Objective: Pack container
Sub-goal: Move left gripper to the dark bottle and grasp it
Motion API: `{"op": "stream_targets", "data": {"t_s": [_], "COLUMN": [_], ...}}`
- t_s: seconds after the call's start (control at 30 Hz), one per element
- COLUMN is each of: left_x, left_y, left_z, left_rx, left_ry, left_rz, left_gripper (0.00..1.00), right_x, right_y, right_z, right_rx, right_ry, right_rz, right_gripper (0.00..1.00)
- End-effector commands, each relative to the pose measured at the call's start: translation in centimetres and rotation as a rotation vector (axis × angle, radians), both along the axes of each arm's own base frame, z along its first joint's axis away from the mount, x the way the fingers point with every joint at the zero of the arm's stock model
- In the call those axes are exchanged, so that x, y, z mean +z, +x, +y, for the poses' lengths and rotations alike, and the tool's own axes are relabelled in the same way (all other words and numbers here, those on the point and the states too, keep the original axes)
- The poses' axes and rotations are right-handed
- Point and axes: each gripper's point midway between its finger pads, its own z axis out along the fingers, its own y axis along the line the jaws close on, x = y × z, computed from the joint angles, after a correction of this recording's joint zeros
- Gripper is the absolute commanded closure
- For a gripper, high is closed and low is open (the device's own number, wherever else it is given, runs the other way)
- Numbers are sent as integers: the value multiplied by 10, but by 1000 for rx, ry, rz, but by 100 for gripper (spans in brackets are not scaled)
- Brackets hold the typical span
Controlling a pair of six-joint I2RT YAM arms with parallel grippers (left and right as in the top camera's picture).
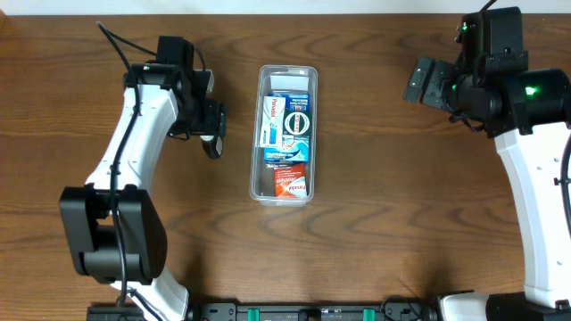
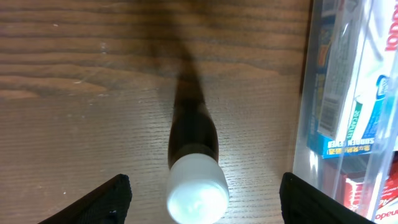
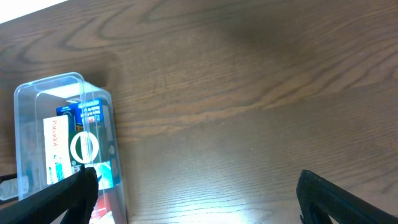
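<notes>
The clear plastic container (image 1: 256, 134) stands in the middle of the table, holding blue-and-white boxes (image 1: 285, 120) and a red box (image 1: 291, 181). A small dark bottle with a white cap (image 1: 212, 145) stands on the table just left of it. My left gripper (image 1: 211, 125) is open over the bottle. In the left wrist view the cap (image 2: 198, 190) sits between my spread fingers (image 2: 205, 200), untouched, with the container wall (image 2: 305, 124) at the right. My right gripper (image 1: 421, 80) is open and empty, far right of the container (image 3: 25, 118); its fingers (image 3: 199, 199) frame bare wood.
The table is dark brown wood (image 1: 375, 196). The arm bases stand at the front edge at left (image 1: 116, 241) and right (image 1: 544, 223).
</notes>
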Motion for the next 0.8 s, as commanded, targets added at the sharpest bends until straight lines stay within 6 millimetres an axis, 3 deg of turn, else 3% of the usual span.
{"op": "stream_targets", "data": {"t_s": [0.0,0.1,0.3,0.63,0.77], "left_x": [-14,-17,-16,-18,-18], "left_y": [-4,-4,-1,-8,-7], "left_z": [0,2,2,3,3], "left_rx": [-28,-28,-29,-60,-64], "left_ry": [-4,10,11,20,21], "left_rz": [39,42,32,57,54], "left_gripper": [25,29,48,50,58], "right_x": [0,0,0,0,0], "right_y": [0,0,0,0,0], "right_z": [-1,-1,-1,-1,-1], "right_rx": [7,7,6,7,7], "right_ry": [-8,-8,-8,-8,-8], "right_rz": [0,0,0,0,0], "right_gripper": [1,1,1,1,1]}}
